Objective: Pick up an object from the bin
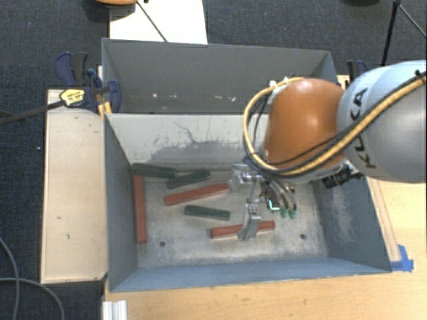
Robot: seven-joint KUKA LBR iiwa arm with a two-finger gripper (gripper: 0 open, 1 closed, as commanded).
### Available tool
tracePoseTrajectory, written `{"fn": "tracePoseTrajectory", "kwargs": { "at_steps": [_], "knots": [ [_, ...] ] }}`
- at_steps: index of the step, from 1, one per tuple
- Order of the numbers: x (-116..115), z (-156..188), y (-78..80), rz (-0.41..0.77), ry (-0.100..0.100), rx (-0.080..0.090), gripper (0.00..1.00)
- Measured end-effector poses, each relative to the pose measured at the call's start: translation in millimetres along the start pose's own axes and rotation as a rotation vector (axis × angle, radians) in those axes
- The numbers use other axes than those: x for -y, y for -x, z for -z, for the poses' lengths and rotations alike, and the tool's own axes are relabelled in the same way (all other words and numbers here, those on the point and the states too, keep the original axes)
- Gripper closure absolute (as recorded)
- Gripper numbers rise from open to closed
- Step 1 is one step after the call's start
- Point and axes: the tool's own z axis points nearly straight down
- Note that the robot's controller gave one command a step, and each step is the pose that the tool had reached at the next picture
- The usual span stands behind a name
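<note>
My gripper (250,227) is low in the bin's front middle, its tip down on a short red stick (227,232) that lies flat on the floor. The stick's right end (268,226) pokes out on the other side of the gripper. Just left of the gripper lies a short dark green stick (207,213). Behind that, a longer red stick (197,194) lies slanted.
Two dark green sticks (175,175) lie near the back wall at the left. A long red stick (140,209) runs along the left wall. The arm's orange cover and cables hang over the bin's back right corner and hide the floor there.
</note>
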Motion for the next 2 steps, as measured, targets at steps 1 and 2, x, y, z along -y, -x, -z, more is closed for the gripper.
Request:
{"fn": "tracePoseTrajectory", "kwargs": {
  "at_steps": [1, 2],
  "knots": [
    [0.4, 3.7, 1.8, -0.003, 0.001, 0.008, 0.0],
    [8.9, -19.2, 1.9, 0.111, 0.001, 0.016, 0.0]
  ]
}}
